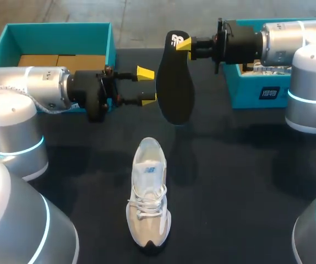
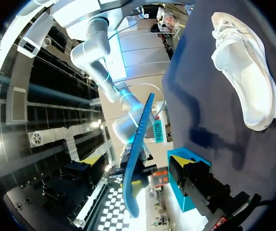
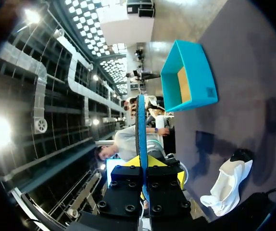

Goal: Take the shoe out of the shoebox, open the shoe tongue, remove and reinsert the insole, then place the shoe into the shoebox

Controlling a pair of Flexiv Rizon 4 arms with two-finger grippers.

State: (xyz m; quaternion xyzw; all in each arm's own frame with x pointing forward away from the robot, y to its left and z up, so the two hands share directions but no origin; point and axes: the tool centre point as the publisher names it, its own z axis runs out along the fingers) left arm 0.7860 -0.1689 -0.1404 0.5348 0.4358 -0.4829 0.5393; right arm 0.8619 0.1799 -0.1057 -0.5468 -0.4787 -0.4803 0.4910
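Observation:
The black insole point(image 1: 174, 82) hangs in the air above the table, its heel end up. My right gripper point(image 1: 184, 44) is shut on that heel end; in the right wrist view the insole point(image 3: 141, 125) stands edge-on between the right gripper's point(image 3: 143, 166) yellow tips. My left gripper point(image 1: 147, 85) is open at the insole's left edge, one finger on each side and apart from it. The left wrist view shows the insole point(image 2: 139, 144) edge-on ahead of its fingers. The white shoe point(image 1: 147, 192) point(image 2: 246, 72) point(image 3: 224, 187) lies on the table below, toe toward the front edge.
An open teal shoebox point(image 1: 12, 36) point(image 3: 195, 67) stands at the back left behind my left arm. A second teal box point(image 1: 257, 94) sits at the back right under my right arm. The dark table point(image 1: 240, 187) stretches around the shoe.

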